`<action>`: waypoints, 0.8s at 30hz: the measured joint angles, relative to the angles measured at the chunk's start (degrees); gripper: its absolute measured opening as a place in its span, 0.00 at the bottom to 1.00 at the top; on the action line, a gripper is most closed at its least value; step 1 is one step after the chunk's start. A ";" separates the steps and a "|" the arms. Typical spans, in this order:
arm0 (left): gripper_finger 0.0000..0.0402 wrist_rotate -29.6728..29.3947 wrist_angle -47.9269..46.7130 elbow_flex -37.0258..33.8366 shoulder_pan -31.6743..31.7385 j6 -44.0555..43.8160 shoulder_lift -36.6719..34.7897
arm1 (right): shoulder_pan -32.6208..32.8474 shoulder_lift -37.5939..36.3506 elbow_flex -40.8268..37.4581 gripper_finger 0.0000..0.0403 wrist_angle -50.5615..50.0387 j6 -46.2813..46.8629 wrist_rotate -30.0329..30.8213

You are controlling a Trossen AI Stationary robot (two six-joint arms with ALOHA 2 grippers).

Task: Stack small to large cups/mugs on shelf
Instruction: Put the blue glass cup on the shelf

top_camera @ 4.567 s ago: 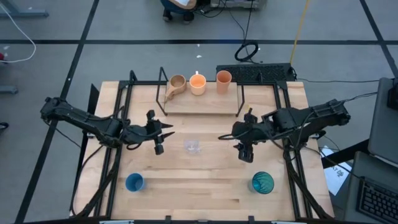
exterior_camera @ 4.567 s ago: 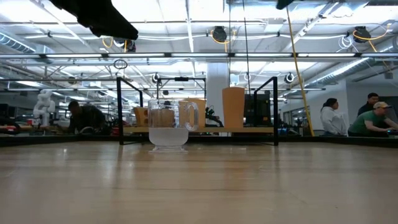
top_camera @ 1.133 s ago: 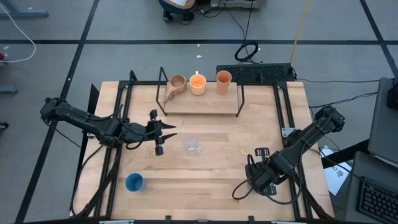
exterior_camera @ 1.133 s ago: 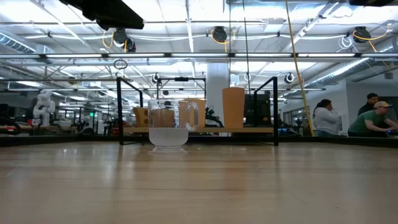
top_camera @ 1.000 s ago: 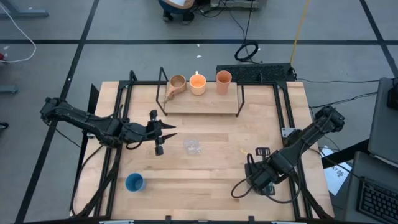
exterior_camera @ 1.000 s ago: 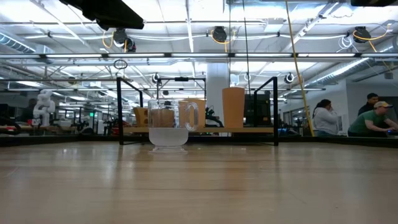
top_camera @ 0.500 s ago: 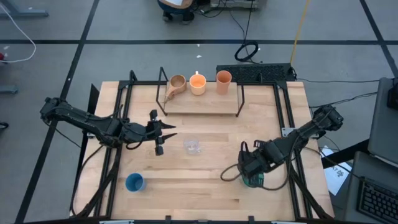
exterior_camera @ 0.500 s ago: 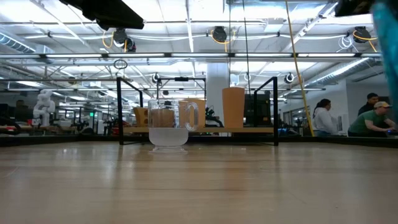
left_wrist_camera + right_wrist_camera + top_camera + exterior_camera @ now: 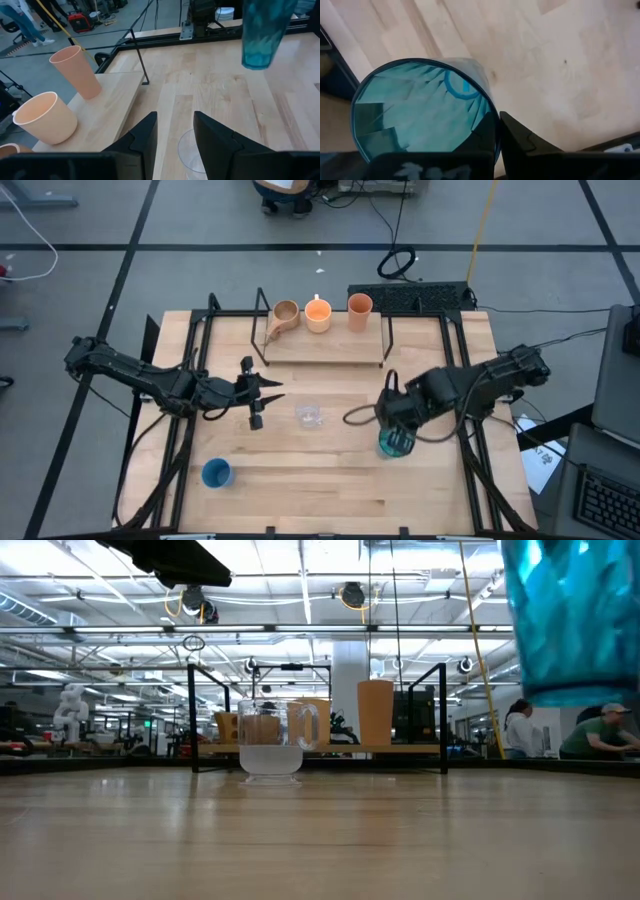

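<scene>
My right gripper [image 9: 397,434] is shut on the teal ribbed tumbler [image 9: 395,444], which hangs above the table right of centre; in the low view the tumbler [image 9: 575,620] floats well clear of the wood. A tan mug [image 9: 285,314] and two orange cups [image 9: 318,313] [image 9: 360,310] stand upright on the shelf [image 9: 325,348]. The tiny clear cup [image 9: 310,416] stands at the table's middle, the blue cup [image 9: 216,473] near the front left. My left gripper [image 9: 268,392] hovers open left of the clear cup. My right gripper pinches the tumbler's wall at the rim [image 9: 492,122], one finger inside the cup and one finger [image 9: 520,142] outside. The fingers come from above, pointing down. The tumbler hangs upright below them, mouth up, lifted clear of the table.
Black rod legs [image 9: 386,340] hold the shelf up at the table's far side. Black frame rails [image 9: 462,370] run along both table sides. Bare wood lies between the clear cup and the shelf. People show in the room behind [image 9: 585,730].
My right gripper has risen and swung from the table's near right corner toward the middle and the far edge, carrying the teal tumbler, which stays upright and has come into the low view from the right.
</scene>
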 joint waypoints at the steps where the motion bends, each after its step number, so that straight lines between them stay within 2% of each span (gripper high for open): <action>1: 0.32 0.00 0.00 0.00 -0.01 0.00 0.00 | -0.91 -0.02 0.82 0.00 -0.87 -0.17 -0.01; 14: 0.32 0.02 0.00 0.00 -0.01 -0.02 0.00 | -13.39 -0.06 10.09 0.00 -3.55 -10.04 0.02; 24: 0.32 0.02 0.00 0.00 -0.02 -0.04 0.00 | -24.24 -0.02 13.10 0.00 -3.61 -17.63 -0.17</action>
